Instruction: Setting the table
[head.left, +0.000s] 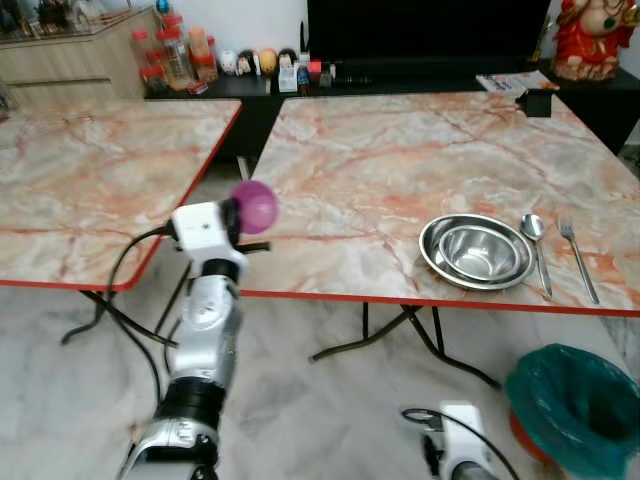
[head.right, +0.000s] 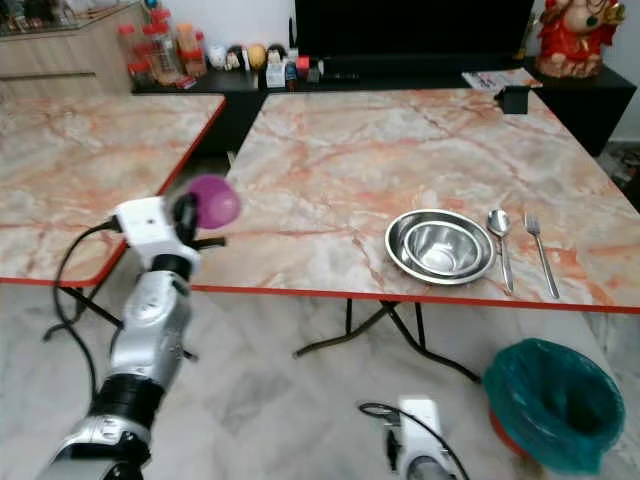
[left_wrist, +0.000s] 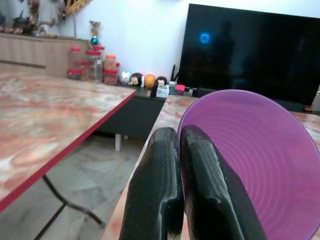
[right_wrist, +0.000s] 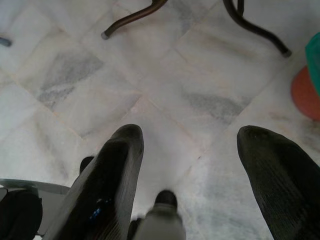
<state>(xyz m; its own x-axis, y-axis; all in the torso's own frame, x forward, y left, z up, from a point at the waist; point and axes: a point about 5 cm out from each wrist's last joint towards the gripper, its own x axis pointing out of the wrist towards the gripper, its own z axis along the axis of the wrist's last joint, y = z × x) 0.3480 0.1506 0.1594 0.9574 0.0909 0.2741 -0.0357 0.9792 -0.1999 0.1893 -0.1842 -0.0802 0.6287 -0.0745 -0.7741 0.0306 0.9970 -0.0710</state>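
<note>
One purple cup (left_wrist: 250, 160) sits clamped by its rim in the left gripper (left_wrist: 185, 185), whose two black fingers (left_wrist: 155, 190) are pressed close together on the cup's wall. The gripper holds it well above the near edge of the right-hand tabletop (head.left: 400, 150), at that tabletop's left corner, with the cup's mouth turned sideways toward the wrist camera.

Well off to the right of that gripper, on the same tabletop near its front edge, two steel bowls (head.left: 478, 251) are nested one inside the other. Just to the right of them lie one spoon (head.left: 536, 245) and one fork (head.left: 577, 258), side by side and apart, handles pointing toward the robot.

To the left of the gripper stands a second marble tabletop (head.left: 90, 170) with a red edge, a gap of floor (right_wrist: 165, 95) between the two.

The right gripper (right_wrist: 197, 170) hangs low over the pale marble floor, its two fingers spread wide with nothing between them. Near it on the floor stands one bin lined with a teal bag (head.left: 577, 405).

Farther beyond the left gripper, a dark television (left_wrist: 255, 50) stands on a low black cabinet with jars and small figurines.
</note>
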